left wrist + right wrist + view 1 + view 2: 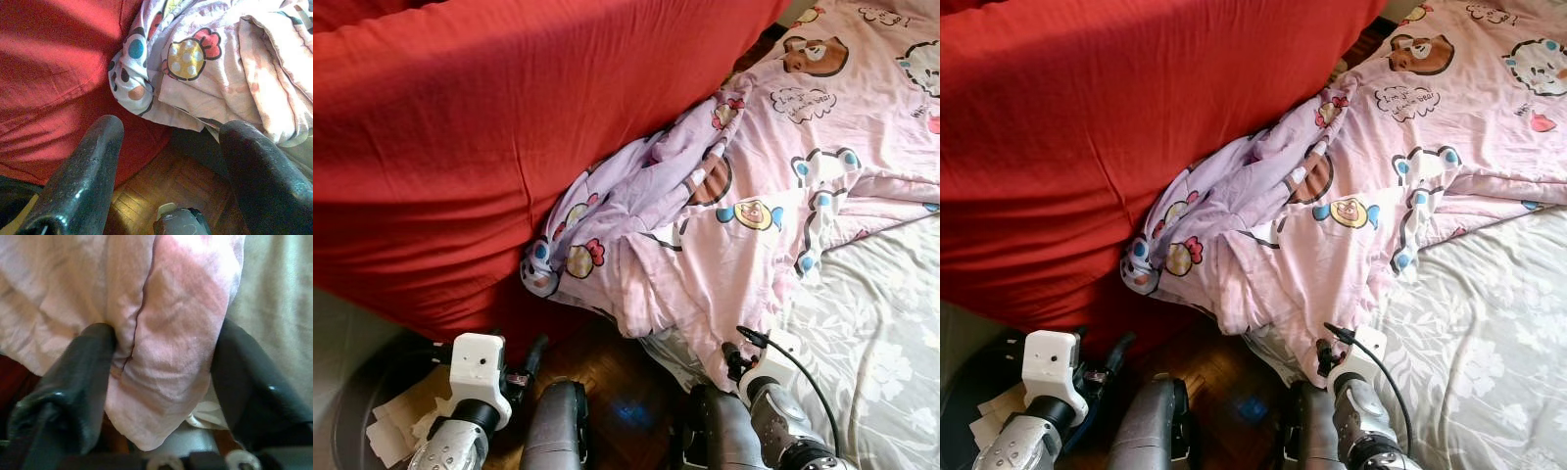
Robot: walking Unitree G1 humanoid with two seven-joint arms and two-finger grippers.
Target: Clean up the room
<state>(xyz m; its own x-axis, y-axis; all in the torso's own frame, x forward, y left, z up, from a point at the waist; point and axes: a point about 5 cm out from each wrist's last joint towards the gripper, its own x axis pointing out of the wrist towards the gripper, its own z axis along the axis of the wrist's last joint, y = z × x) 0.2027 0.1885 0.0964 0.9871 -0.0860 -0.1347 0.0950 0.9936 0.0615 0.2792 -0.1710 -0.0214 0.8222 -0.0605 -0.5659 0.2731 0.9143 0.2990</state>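
Note:
A pink duvet [773,196] printed with cartoon bears lies rumpled on the bed, and one bunched corner [568,255] hangs over the bed's edge. My right gripper [161,333] is open at that edge, low in the eye views [736,360]. Its two black fingers [88,362] straddle a hanging fold of the duvet [166,372]. My left gripper [171,132] is open and holds nothing. It sits low over the wooden floor [171,186], just below the duvet's dotted corner [186,58], and also appears in the left eye view [527,360].
A large red cover [460,127] fills the left side and drapes down to the floor. A grey floral sheet [871,333] covers the mattress on the right. Crumpled white paper [396,426] lies in a dark round bin [347,411] at my lower left.

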